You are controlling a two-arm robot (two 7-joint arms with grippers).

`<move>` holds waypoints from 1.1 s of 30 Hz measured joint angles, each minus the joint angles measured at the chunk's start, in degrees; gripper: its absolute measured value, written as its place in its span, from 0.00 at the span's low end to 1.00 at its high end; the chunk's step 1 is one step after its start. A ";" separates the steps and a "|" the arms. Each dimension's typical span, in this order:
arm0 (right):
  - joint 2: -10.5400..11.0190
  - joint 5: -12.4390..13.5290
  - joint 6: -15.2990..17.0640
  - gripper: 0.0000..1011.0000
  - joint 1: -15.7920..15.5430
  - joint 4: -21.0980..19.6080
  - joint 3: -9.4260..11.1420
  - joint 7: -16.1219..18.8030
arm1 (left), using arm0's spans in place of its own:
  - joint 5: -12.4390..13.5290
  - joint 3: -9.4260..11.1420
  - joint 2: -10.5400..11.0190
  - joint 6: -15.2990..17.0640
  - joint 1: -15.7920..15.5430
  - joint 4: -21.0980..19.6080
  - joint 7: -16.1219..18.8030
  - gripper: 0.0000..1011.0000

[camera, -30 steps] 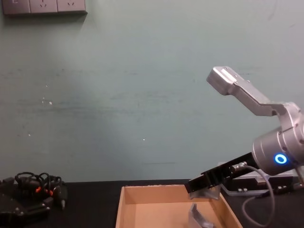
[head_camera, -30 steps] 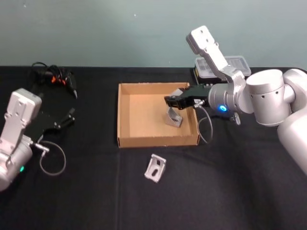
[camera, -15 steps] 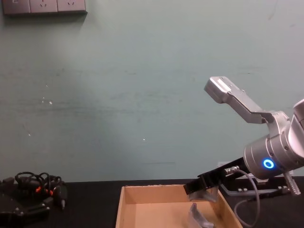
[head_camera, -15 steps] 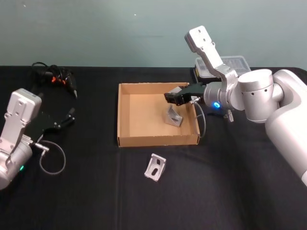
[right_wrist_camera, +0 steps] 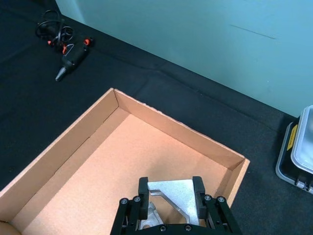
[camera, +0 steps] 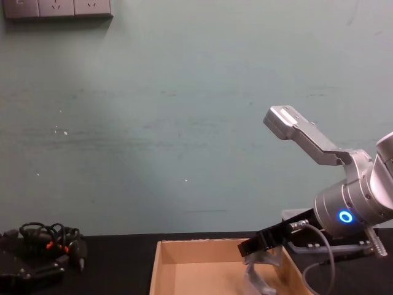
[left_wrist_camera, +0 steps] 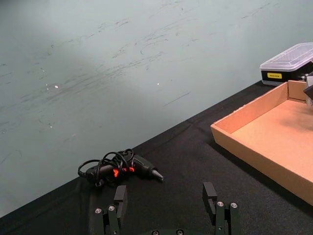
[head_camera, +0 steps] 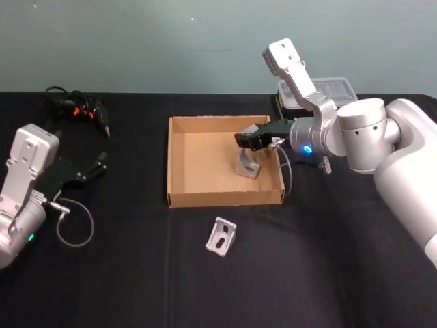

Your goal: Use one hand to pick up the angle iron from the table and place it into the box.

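Where boxed (head_camera: 225,198): shiny grey angle iron (head_camera: 248,164), triangular.

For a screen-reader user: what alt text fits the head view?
The right tool holds an angle iron over another standing inside the cardboard box. A third angle iron lies on the black table before the box; the left tool rests apart.

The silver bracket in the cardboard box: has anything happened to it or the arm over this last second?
The right gripper moved down slightly, staying above the angle iron, which kept its place inside. The angle iron on the table and the left gripper stayed put.
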 joint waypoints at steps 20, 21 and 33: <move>0.14 0.21 0.17 0.99 -0.17 -0.39 -0.08 0.00 | 0.00 0.00 0.00 0.00 0.00 0.00 0.00 1.00; 0.15 0.22 0.17 0.99 -0.17 -0.39 -0.08 0.00 | 0.00 0.00 0.00 0.00 0.00 0.00 0.00 1.00; 0.19 0.26 0.18 0.99 -0.20 -0.47 -0.08 -0.01 | 0.00 0.00 0.00 0.00 0.00 0.00 0.00 1.00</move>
